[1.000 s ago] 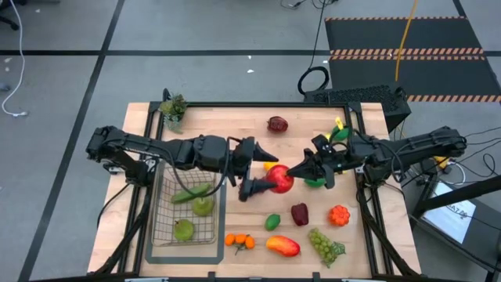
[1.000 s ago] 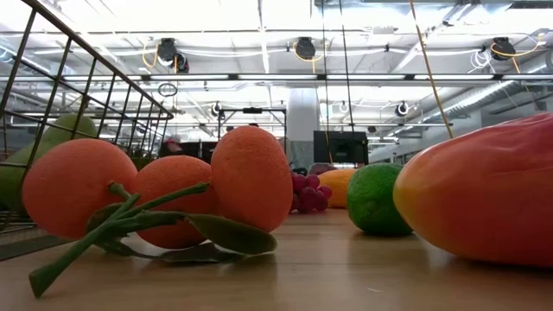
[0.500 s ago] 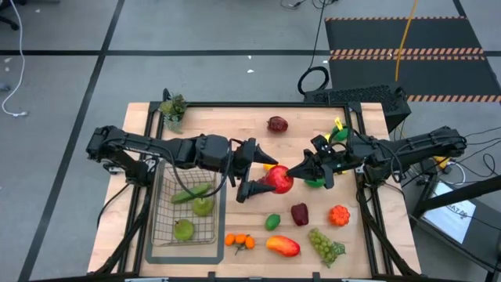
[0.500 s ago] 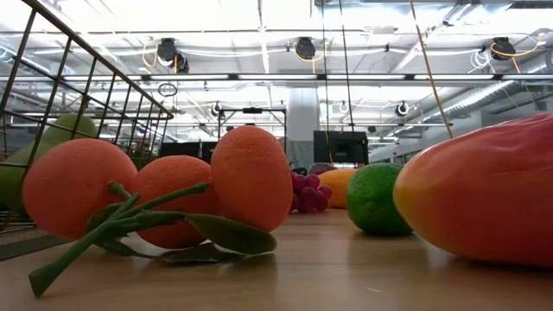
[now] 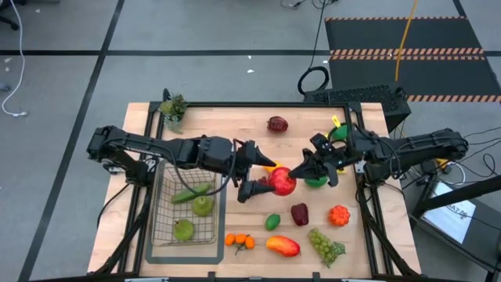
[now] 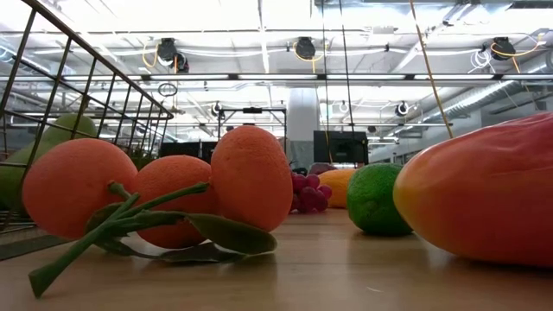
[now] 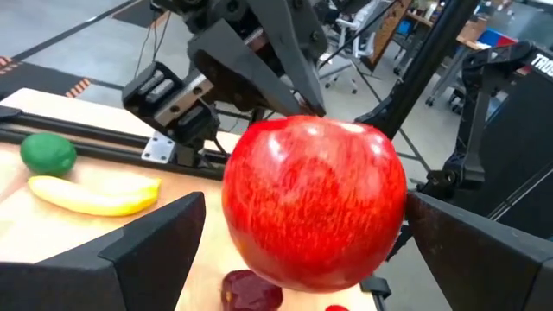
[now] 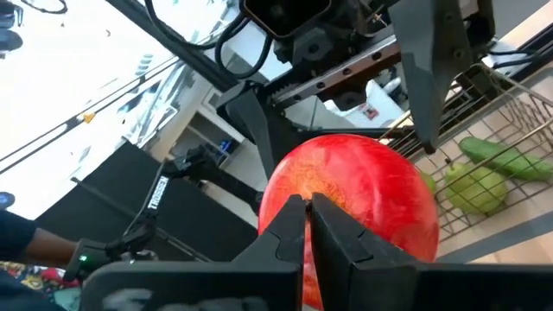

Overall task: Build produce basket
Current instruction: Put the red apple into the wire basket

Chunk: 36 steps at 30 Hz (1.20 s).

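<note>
A red apple [image 5: 282, 182] hangs in the air over the middle of the table, with my right gripper [image 5: 300, 169] shut on it from the right. My left gripper [image 5: 262, 174] is open. Its fingers [image 7: 155, 238] stand on either side of the apple [image 7: 315, 203], and I see no touch. The wire basket [image 5: 160, 205] stands at the near left and holds a cucumber [image 5: 190, 193] and two green pears [image 5: 203, 206]. Neither gripper shows in the low view. My right gripper holds the apple at the side facing it [image 8: 298, 186], with its two fingertips [image 8: 289, 226] closed together there. The fingers themselves hide what lies between them. They come level from the table's right. The apple is lifted clear of the table, out beyond the fingertips.
Loose produce lies on the near half of the table: oranges [image 5: 240, 240], a mango [image 5: 283, 246], green grapes [image 5: 325, 244], a lime [image 5: 272, 222]. A banana [image 5: 270, 166] lies below the grippers. A potted sprig [image 5: 173, 110] stands at the far left corner.
My left gripper has tipped a little around the apple, with its fingers still wide apart. The apple stays aloft in my right gripper at about the same spot.
</note>
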{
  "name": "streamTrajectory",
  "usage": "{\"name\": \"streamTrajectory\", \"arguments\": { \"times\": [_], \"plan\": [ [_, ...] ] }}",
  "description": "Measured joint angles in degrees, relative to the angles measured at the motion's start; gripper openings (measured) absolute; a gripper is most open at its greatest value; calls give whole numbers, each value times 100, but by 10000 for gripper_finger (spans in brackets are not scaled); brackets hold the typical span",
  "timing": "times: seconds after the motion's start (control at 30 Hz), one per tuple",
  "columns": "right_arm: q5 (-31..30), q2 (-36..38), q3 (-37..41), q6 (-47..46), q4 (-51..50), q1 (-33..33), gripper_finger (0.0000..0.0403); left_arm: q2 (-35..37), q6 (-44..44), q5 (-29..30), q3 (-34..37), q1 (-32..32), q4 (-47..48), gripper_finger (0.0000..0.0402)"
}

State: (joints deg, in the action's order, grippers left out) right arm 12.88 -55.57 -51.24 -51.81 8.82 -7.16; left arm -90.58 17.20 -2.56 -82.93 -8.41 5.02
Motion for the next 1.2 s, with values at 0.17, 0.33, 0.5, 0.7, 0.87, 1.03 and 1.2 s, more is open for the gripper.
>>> {"name": "streamTrajectory", "arguments": {
  "times": [0.17,0.33,0.5,0.7,0.87,1.03,1.2],
  "plan": [
    [323,0,0,194,2,192,2,-88,61,-5,-1,-1,-68,400],
    [575,2,0,406,1,336,2,-322,432,-73,2,10,-339,400],
    [758,4,-2,496,37,447,2,-409,585,-84,4,10,-636,399],
    [872,4,-9,627,37,590,2,-409,498,-22,4,14,-643,399],
    [886,4,-9,706,33,677,2,-409,482,-17,6,18,-640,391],
    [885,4,-9,752,26,680,2,-408,391,-22,6,18,-643,353],
    [881,4,-9,774,39,680,5,-407,389,-25,6,16,-643,347]
  ]
}}
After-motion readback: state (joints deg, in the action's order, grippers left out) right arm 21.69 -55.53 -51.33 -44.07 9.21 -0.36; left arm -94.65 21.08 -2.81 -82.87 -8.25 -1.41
